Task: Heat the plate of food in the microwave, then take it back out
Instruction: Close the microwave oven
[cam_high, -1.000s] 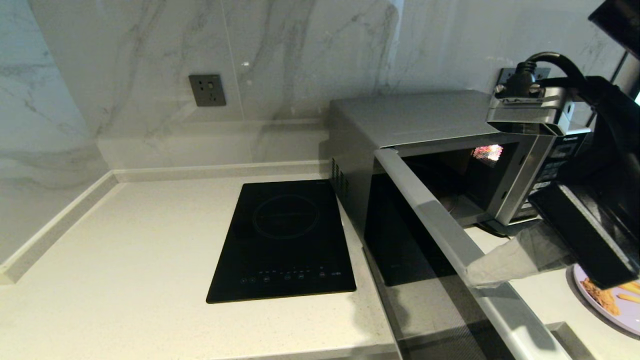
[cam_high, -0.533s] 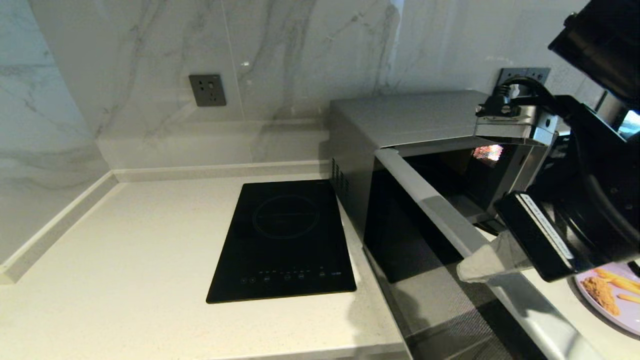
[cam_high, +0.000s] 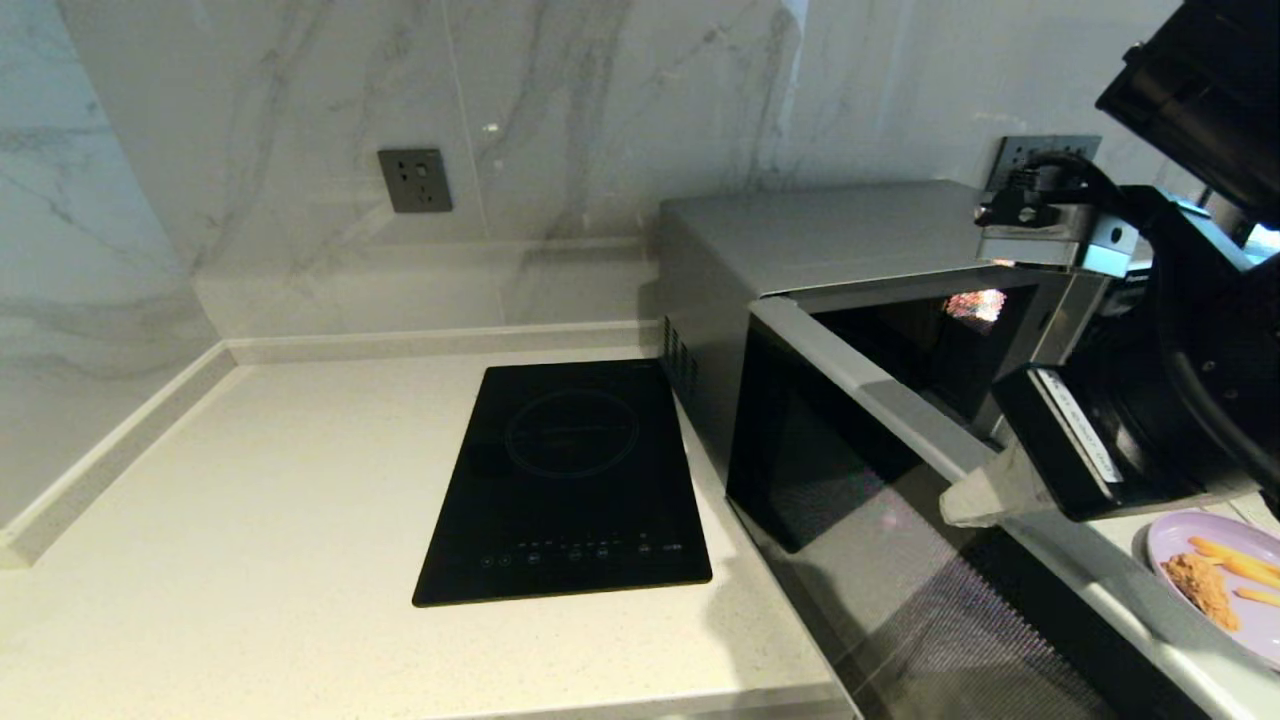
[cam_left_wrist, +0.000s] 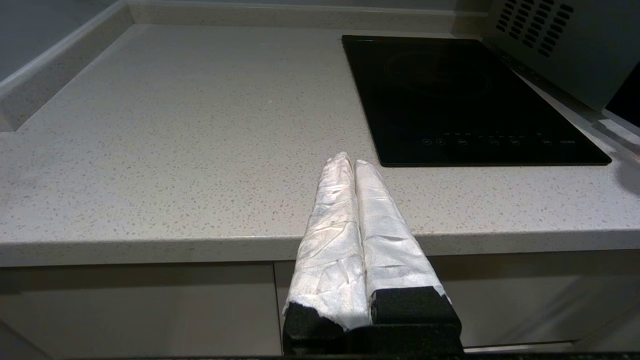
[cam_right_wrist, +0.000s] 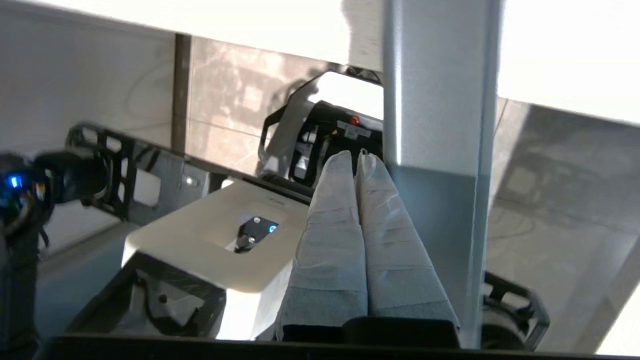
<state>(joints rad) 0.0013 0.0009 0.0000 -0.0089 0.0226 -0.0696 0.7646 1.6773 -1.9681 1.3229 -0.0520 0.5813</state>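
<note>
There is one microwave (cam_high: 800, 300), one plate of food (cam_high: 1215, 580) and one black induction hob (cam_high: 570, 480). On the plate lie one fried chunk (cam_high: 1198, 585) and perhaps three fries (cam_high: 1235, 560). The wall carries two sockets (cam_high: 414, 180). Two grippers show, left gripper (cam_left_wrist: 354, 161) and right gripper (cam_right_wrist: 354, 155).

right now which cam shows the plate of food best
The head view: the plate of food sits on the counter at the far right, past the open microwave door, partly cut off. Neither wrist view shows it.
</note>
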